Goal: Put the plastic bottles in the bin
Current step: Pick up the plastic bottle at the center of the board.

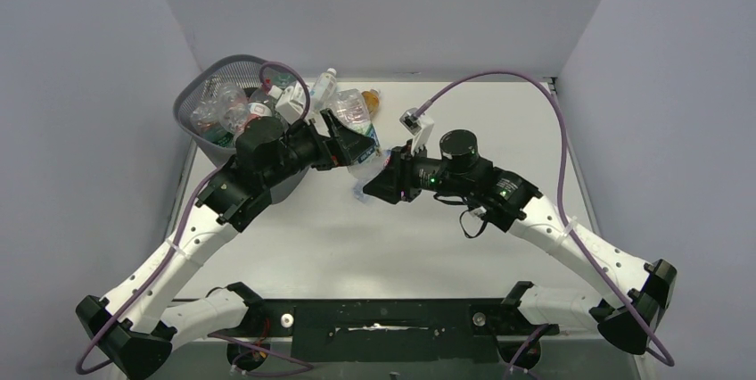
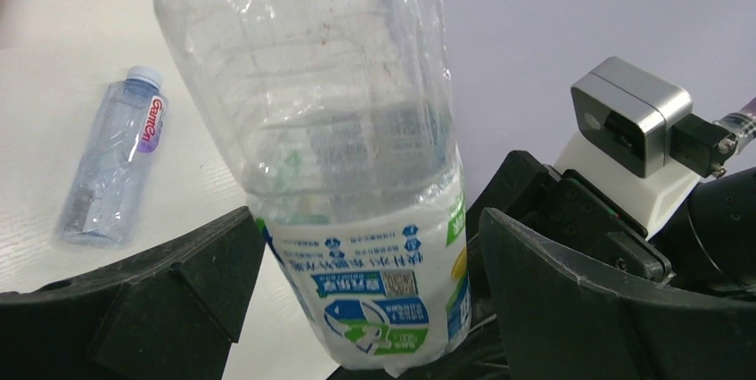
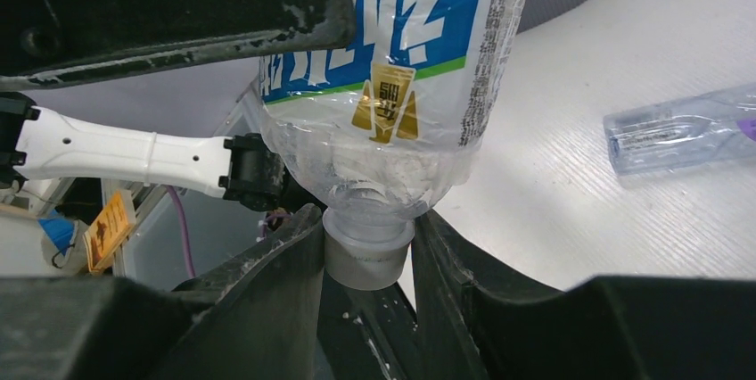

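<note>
Top external, from left to right: finds the bin (image 1: 201,81) in the far left corner, with several bottles (image 1: 227,112) already inside. Next finds the left gripper (image 1: 349,146), spread wide on both sides of a clear bottle (image 1: 357,121) with a white and blue label. Behind these, sees more bottles (image 1: 325,86) lying on the table (image 1: 499,130), just beside the bin. Further right, meets the right gripper (image 1: 373,185), pinched tight on the cap end of the same clear bottle.

Left wrist: looks along the clear bottle (image 2: 339,130) between the wide jaws of the left gripper (image 2: 365,246). Cannot say for sure whether the fingers (image 2: 178,291) touch the plastic. Shows also one small bottle (image 2: 111,166) lying on the table at the left.

Right wrist: confirms the right gripper (image 3: 367,228) clamped on the pale cap (image 3: 367,260), with the clear bottle (image 3: 401,59) apparently lifted off the table.

Seems to be a handover in the air, from right arm to left. Calls next for closing the left jaws on the bottle body, gently, because such thin plastic probably dents. Calls then for opening the right jaws, and only after that for carrying the bottle left over the bin rim and letting go. Leaves the bottles on the table for later.
</note>
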